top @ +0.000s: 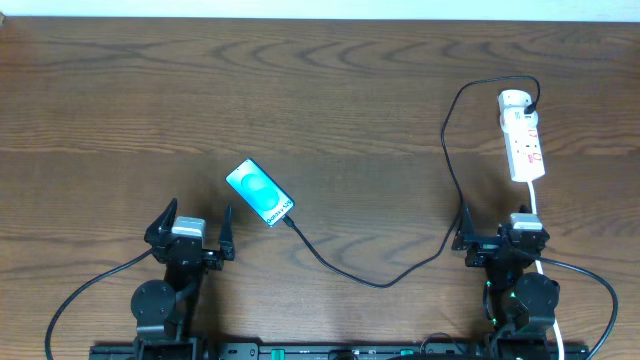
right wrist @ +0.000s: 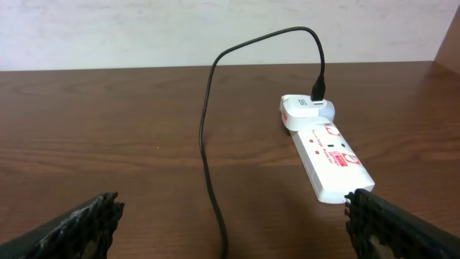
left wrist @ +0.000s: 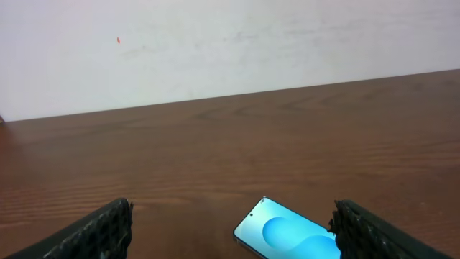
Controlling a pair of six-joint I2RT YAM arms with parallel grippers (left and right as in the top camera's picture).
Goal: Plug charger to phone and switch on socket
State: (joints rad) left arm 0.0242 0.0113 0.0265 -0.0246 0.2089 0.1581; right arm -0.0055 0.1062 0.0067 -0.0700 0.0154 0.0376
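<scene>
We read the task as partly done, with the last step possibly still open. The slim rectangular smartphone with the turquoise screen [top: 260, 192] lies flat and at a slant on the brown wooden surface [top: 350, 120], just ahead and to the right of the left end effector [top: 198, 215]. The long thin black charger cable [top: 380, 283] meets the phone's lower right end. From overhead the small plug tip seems seated there, though the picture is too small for us to be sure. The left wrist view cuts that end of the phone off.

From the phone the cable sags toward the robot, climbs past the right end effector [top: 503, 235] and loops over to a white adapter [top: 513, 101] standing in the rounded far end of the narrow white power strip with red marks [top: 525, 145]. So the mains end is already in.

What we judge is left is the switch on the strip. We cannot tell whether it is on, since the red marks are too small to read. The strip lies straight ahead of the right end effector, near it but apart.

Both end effectors are released, fingers spread wide, grasping nothing and touching neither phone, cable nor strip.
</scene>
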